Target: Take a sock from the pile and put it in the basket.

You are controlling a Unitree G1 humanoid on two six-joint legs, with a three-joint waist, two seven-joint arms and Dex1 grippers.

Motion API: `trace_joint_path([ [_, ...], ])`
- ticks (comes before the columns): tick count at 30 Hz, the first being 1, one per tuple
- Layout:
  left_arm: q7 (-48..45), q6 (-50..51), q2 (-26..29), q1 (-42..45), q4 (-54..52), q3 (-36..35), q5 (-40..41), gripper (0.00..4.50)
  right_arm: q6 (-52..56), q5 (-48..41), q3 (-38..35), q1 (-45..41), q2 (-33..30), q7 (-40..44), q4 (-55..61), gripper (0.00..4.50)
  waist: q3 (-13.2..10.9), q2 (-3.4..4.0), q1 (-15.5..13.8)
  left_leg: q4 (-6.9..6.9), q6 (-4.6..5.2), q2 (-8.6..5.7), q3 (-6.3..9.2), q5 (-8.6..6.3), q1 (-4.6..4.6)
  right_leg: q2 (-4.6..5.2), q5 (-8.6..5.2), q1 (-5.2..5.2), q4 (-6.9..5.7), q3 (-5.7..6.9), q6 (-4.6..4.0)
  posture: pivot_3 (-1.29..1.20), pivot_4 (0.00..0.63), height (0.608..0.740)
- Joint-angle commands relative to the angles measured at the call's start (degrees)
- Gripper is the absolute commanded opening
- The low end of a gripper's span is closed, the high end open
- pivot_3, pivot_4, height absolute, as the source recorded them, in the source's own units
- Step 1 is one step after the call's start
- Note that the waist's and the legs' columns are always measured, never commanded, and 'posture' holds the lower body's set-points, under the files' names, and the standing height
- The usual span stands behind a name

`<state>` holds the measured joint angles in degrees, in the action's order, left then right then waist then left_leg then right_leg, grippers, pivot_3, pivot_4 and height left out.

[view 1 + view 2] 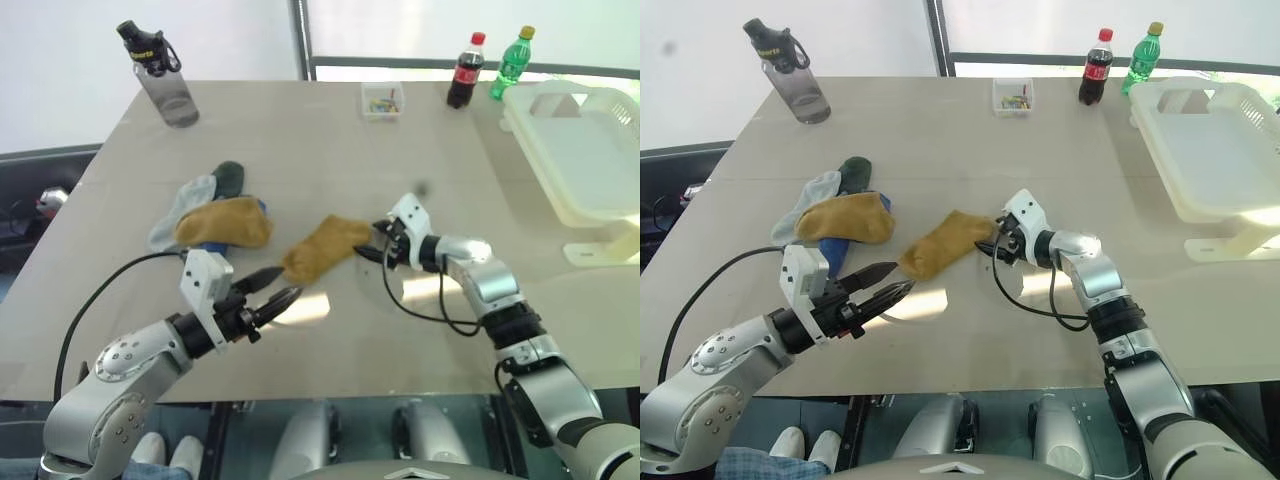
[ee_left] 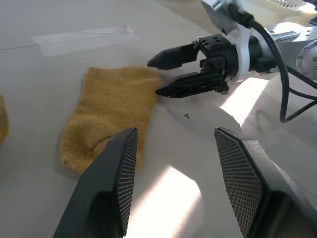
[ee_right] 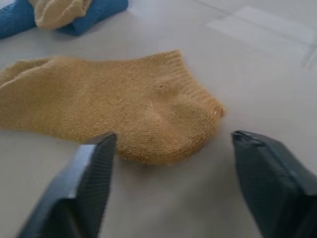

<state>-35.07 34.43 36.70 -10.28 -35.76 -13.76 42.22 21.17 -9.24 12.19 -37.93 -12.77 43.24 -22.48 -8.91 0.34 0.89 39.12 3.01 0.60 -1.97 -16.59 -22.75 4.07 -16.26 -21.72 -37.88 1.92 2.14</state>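
Note:
A single mustard yellow sock (image 1: pixel 322 247) lies flat on the table, apart from the pile (image 1: pixel 215 215) of yellow, blue, grey and dark green socks to its left. My right gripper (image 1: pixel 370 242) is open at the sock's right end, its fingertips just at the cuff edge, one on each side. In the right wrist view the sock (image 3: pixel 119 106) lies straight ahead between the fingers. On the near side of the sock, my left gripper (image 1: pixel 288 283) stands open and holds nothing. The cream basket (image 1: pixel 585 150) stands at the table's far right edge.
A grey water bottle (image 1: pixel 160 75) stands at the far left corner. At the back are a small clear box (image 1: pixel 382 100), a cola bottle (image 1: pixel 464 72) and a green bottle (image 1: pixel 511 62). Bare table lies between the sock and the basket.

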Motion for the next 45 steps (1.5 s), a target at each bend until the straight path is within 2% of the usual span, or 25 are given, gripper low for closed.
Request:
trace_joint_path([
  [1,0.36,-0.99,0.37,0.16,-2.99,-1.62,0.19,2.68,-1.56,1.09,-0.41,-1.89,-0.44,0.42,-0.53,1.86,0.0,0.0,0.02,0.0,0.0,0.0,0.0,0.0,0.01,0.0,0.0,0.0,-0.01,0.0,0.0,0.0,0.15,0.74],
  [3,0.51,-0.89,0.41,0.3,-2.97,-1.6,0.19,2.68,-1.05,0.6,-1.05,-1.77,-1.24,1.16,0.62,1.19,0.0,0.0,0.1,0.0,0.0,0.0,0.0,0.0,0.01,0.01,0.0,0.0,-0.01,0.0,0.0,0.0,0.15,0.74],
  [4,0.53,-0.89,0.43,0.32,-2.92,-1.55,0.13,2.68,-0.74,0.4,-1.34,-1.58,-1.66,1.57,1.42,1.01,0.0,0.0,0.11,0.0,0.0,0.0,0.01,0.0,0.01,0.01,0.0,0.0,-0.02,0.0,0.0,0.0,0.15,0.74],
  [6,0.49,-0.73,0.45,0.31,-3.05,-1.07,0.06,2.68,1.66,-0.63,-2.14,0.02,-3.4,2.61,5.3,0.18,-0.01,0.02,0.03,-0.03,0.0,0.0,0.01,0.0,0.01,0.02,0.0,-0.01,-0.01,0.0,0.0,0.0,0.15,0.74],
  [12,0.35,-0.53,0.26,0.7,-2.91,0.23,-0.3,2.68,13.81,-5.07,-5.77,6.84,-6.68,0.7,18.29,0.18,-0.01,0.02,-0.02,-0.1,0.0,0.0,0.01,-0.02,-0.02,0.08,0.0,-0.02,0.05,0.0,0.0,0.0,0.15,0.74],
  [19,-0.73,0.01,0.54,2.52,-1.75,1.72,-0.25,2.68,29.66,-12.48,-14.45,20.22,-11.86,-4.02,37.01,0.18,-0.01,0.01,-0.23,-0.25,0.0,-0.01,0.01,-0.01,-0.11,0.12,0.0,-0.14,0.13,0.0,-0.01,0.0,0.15,0.74],
  [24,-1.74,0.27,0.67,3.93,-0.58,3.0,-0.28,2.68,35.72,-15.82,-20.73,27.17,-14.72,-6.92,44.43,0.18,-0.02,0.02,-0.24,-0.31,0.0,-0.02,0.01,-0.01,-0.1,0.13,0.0,-0.14,0.13,0.0,-0.01,0.0,0.15,0.74],
  [27,-2.57,0.35,0.9,4.37,-0.13,3.39,-0.24,2.68,43.75,-20.64,-25.62,30.61,-15.79,-8.14,49.5,0.18,-0.02,0.02,-0.24,-0.31,0.0,-0.02,0.02,-0.01,-0.09,0.12,0.0,-0.14,0.12,-0.01,-0.01,0.0,0.15,0.74],
  [31,-3.53,0.51,1.16,4.83,0.55,3.18,-0.11,2.68,50.9,-25.82,-28.98,35.2,-14.1,-10.81,56.42,0.18,-0.02,0.01,-0.31,-0.33,0.01,-0.01,0.02,-0.01,-0.09,0.12,-0.01,-0.14,0.14,0.0,-0.01,0.0,0.15,0.74],
  [36,-4.54,0.23,0.67,6.21,2.0,4.55,-0.67,2.68,54.7,-29.41,-28.5,38.32,-8.77,-15.26,62.24,0.18,-0.01,0.0,-0.17,-0.35,0.02,-0.01,0.03,-0.01,-0.07,0.1,-0.01,-0.15,0.12,-0.01,-0.01,0.0,0.15,0.74],
  [44,-5.96,-0.58,0.8,7.47,3.85,5.35,-1.52,2.68,52.71,-29.3,-25.62,36.0,-6.59,-19.49,60.03,0.18,-0.01,0.0,-0.25,-0.35,0.01,-0.02,0.03,-0.01,-0.08,0.05,-0.01,-0.15,0.13,-0.01,-0.01,0.0,0.15,0.74],
  [45,-6.05,-0.59,0.75,7.54,3.91,5.33,-1.61,2.68,52.34,-29.37,-25.74,35.71,-6.74,-19.64,59.65,0.7,-0.01,0.0,-0.26,-0.35,0.01,-0.03,0.02,0.0,-0.08,0.04,-0.01,-0.15,0.13,-0.01,-0.01,0.0,0.15,0.74],
])
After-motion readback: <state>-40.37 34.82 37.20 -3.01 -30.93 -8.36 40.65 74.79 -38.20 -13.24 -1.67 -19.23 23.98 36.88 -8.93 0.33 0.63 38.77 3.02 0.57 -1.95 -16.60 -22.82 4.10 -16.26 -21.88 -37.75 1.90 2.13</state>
